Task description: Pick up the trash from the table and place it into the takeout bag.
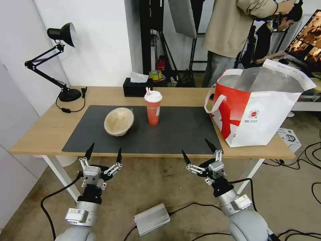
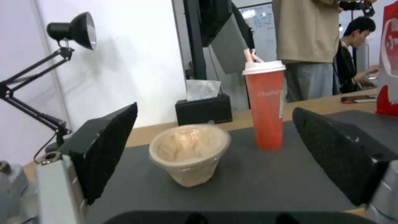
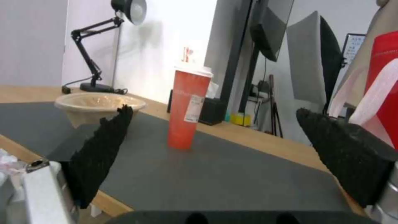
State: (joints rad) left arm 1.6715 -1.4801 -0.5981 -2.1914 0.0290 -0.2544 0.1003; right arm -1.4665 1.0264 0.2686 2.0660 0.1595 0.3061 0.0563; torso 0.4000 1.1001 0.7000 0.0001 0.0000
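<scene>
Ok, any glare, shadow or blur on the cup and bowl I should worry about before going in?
Head view: even light, red cup and beige pulp bowl sharp, faint shadows on the grey mat. Left wrist view: soft overall, cup lettering smeared, bowl rim readable. Right wrist view: the near fingers blurred, cup label unreadable.

Bare mat lies open between the cup and the bag. The bowl sits just beside the cup, leaving a narrow gap. The bag's mouth gapes open.
</scene>
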